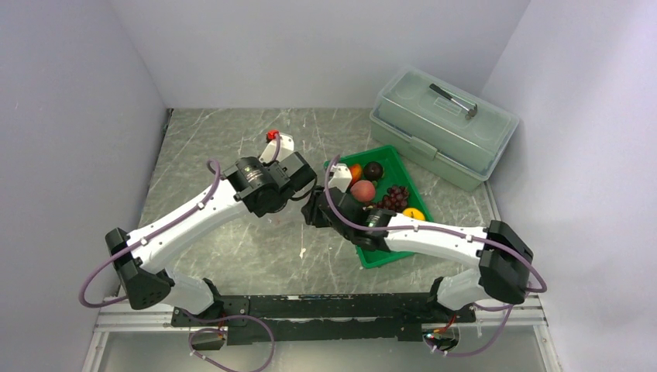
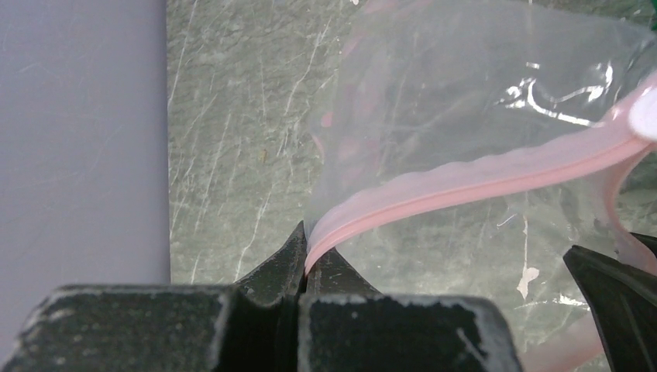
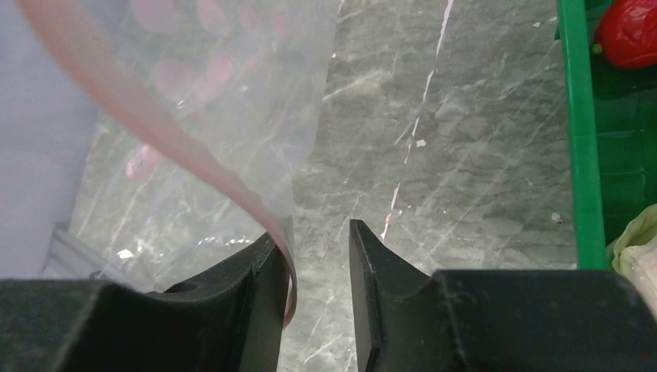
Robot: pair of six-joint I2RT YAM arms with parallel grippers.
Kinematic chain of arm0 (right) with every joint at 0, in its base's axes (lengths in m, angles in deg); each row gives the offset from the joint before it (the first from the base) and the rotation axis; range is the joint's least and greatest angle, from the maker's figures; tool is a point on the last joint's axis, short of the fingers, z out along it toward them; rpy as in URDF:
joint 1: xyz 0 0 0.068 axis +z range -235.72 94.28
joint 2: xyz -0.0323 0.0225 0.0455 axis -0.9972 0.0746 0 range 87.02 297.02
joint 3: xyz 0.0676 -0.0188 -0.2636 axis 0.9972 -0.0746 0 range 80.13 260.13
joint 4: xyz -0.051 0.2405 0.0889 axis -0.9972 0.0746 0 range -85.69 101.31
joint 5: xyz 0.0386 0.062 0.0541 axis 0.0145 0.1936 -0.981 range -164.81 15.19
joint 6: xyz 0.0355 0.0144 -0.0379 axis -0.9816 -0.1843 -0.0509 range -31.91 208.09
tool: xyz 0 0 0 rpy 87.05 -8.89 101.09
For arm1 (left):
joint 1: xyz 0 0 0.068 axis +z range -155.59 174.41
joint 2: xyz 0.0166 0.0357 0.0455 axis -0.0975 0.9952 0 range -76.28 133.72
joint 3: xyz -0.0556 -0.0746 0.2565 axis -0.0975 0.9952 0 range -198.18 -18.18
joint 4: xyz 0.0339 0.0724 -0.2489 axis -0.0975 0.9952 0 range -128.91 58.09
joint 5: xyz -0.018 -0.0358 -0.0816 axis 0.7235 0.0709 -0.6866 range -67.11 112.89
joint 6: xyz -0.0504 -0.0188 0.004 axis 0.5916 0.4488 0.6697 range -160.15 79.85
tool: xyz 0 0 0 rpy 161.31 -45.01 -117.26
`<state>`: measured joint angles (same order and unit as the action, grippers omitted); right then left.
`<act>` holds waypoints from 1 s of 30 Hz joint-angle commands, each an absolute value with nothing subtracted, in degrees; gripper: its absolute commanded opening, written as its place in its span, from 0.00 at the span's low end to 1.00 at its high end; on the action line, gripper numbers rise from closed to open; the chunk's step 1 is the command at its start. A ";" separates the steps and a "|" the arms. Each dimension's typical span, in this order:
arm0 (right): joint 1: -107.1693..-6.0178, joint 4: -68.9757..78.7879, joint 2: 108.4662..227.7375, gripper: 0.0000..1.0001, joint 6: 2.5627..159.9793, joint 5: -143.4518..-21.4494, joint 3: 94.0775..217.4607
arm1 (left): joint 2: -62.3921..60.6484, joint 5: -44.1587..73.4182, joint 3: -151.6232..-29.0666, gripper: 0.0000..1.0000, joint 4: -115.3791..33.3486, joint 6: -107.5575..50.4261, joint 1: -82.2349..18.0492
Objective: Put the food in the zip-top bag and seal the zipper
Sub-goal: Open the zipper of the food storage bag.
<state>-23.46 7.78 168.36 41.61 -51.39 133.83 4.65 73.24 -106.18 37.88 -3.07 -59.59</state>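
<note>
- Table (image 1: pixel 232 139): grey-green marbled top, walled on the left, far and right sides; the near edge carries the arm bases. Bare surface lies left and far of the arms, and between them and the near edge.
- Tray (image 1: pixel 376 260): green, right of centre, its near-left part under the right arm. Its left rim stands just right of the right gripper.
- Box (image 1: pixel 442 128): pale green, lidded, in the far right corner, just beyond the tray.
- Bag (image 2: pixel 434 85): clear, crinkled, glossy film with faint pink blotches, lifted over bare table just left of the tray, between the two grippers. No food can be seen in it.
- Zipper (image 2: pixel 465 182): pink strip along the mouth, wavy, running from the left gripper up to the right.
- Left gripper (image 2: pixel 306 248): clenched on one end of the zipper, fingertips meeting.
- Right gripper (image 3: pixel 318 232): jaws parted with table showing between; the zipper's end curls against the inner face of one finger, the other finger apart from it.
- Tray contents: red-orange fruit (image 1: pixel 355 170) and dark ball (image 1: pixel 374 170) at the far end, peach (image 1: pixel 362 191) and grapes (image 1: pixel 396 197) in the middle, yellow-orange fruit (image 1: pixel 414 213) nearer the right rim. A pale vegetable (image 3: pixel 639 248) shows at the edge of the right wrist view.
</note>
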 commanded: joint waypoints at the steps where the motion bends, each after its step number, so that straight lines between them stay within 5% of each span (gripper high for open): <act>1: -23.67 8.05 164.01 0.37 42.75 -49.70 134.22 | 5.65 74.19 -106.07 0.00 37.04 -2.65 -59.89; 12: -23.59 6.97 154.28 0.43 44.04 -52.13 134.03 | 5.84 74.22 -106.68 0.00 36.77 -2.84 -60.14; 21: -23.14 3.08 158.19 0.00 43.66 -58.37 139.80 | 5.98 73.72 -107.18 0.00 36.81 -2.80 -60.17; 30: -23.14 -0.57 163.97 0.00 40.44 -60.77 143.39 | 5.54 72.34 -107.27 0.00 36.46 -2.17 -60.26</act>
